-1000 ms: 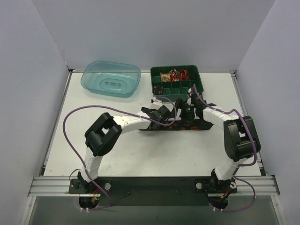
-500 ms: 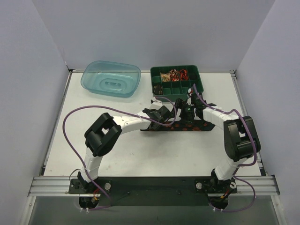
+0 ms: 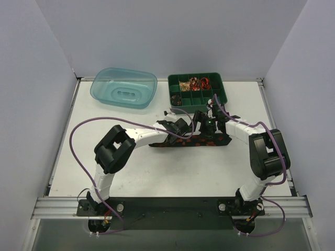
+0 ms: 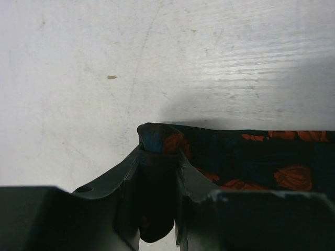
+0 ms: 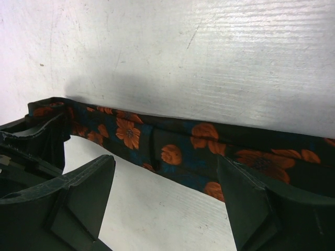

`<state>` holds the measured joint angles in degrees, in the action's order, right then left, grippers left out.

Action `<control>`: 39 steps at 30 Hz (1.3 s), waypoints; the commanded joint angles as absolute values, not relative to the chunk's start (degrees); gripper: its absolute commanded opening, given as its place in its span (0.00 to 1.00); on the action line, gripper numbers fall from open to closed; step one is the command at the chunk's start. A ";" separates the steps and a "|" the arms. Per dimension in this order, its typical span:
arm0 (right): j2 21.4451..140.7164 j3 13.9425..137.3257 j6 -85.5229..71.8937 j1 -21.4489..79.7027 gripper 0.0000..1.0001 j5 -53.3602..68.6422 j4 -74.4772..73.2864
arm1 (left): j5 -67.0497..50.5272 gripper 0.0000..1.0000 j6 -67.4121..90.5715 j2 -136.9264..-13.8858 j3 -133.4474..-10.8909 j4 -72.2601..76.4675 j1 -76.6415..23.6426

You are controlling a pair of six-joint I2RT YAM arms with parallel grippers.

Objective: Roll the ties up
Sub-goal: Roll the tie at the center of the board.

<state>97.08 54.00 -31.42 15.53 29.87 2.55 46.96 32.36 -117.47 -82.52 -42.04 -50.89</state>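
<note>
The tie [image 3: 191, 141] lies flat on the worktop [image 3: 199, 172], about midway across it and nearer the far edge than the arm bases. It runs left to right as a long dark strip with orange-red flowers. Its left end reaches out past the left tool [image 3: 175, 125], and its right end lies under the right arm's wrist.

In the left wrist view, the left tool [image 4: 158, 159] is closed tight on one end of the tie [image 4: 251, 157]. The fabric is bunched into a small fold between the two fingers, and the rest of the strip trails off to the right, flat on the white surface.

In the right wrist view, the right tool [image 5: 165, 162] stands wide open with nothing in its hold. The tie [image 5: 209, 141] passes crosswise just beyond its fingertips, one finger [image 5: 78, 193] on each side of the view. Whether the tips touch the cloth I cannot tell. At the left edge of that view the other tool shows, gripping the fabric's end.

From above, the two tools sit close together over the strip, the right tool [image 3: 205, 123] just beside the left.

Behind them, near the far edge, stands a green tray [image 3: 196, 75] divided into compartments. Some of the far ones hold small bundles, too small to make out. To the tray's left, apart from it, sits a clear blue tub [image 3: 104, 78]. Purple cables [image 3: 71, 140] loop along both arms.
</note>
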 commanded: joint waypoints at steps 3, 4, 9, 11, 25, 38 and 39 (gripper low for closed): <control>97.29 55.81 -31.03 16.17 0.81 31.38 3.25 | 55.19 0.03 30.42 -117.16 -84.64 -48.07 -49.75; 97.29 55.81 -31.03 16.17 0.81 31.38 3.25 | 55.28 0.03 29.89 -117.33 -84.64 -48.08 -49.66; 97.73 55.98 -31.03 16.35 0.81 31.73 3.25 | 54.14 0.03 29.44 -121.01 -85.51 -47.46 -49.83; 97.82 55.99 -30.94 16.52 0.81 31.99 3.16 | 53.44 0.03 29.97 -122.34 -85.87 -47.29 -50.18; 98.26 56.07 -30.41 16.96 0.80 31.73 2.64 | 43.80 0.05 30.41 -128.76 -85.00 -40.62 -52.30; 98.53 56.43 -30.32 17.05 0.81 31.82 2.28 | 30.85 0.32 28.21 -121.30 -78.84 -31.55 -51.07; 98.44 56.51 -30.41 17.05 0.81 31.82 2.29 | 31.02 0.36 28.39 -120.85 -78.92 -31.73 -51.15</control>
<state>98.28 54.52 -31.00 16.62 30.89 2.42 48.47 24.73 -120.31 -80.99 -38.41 -50.78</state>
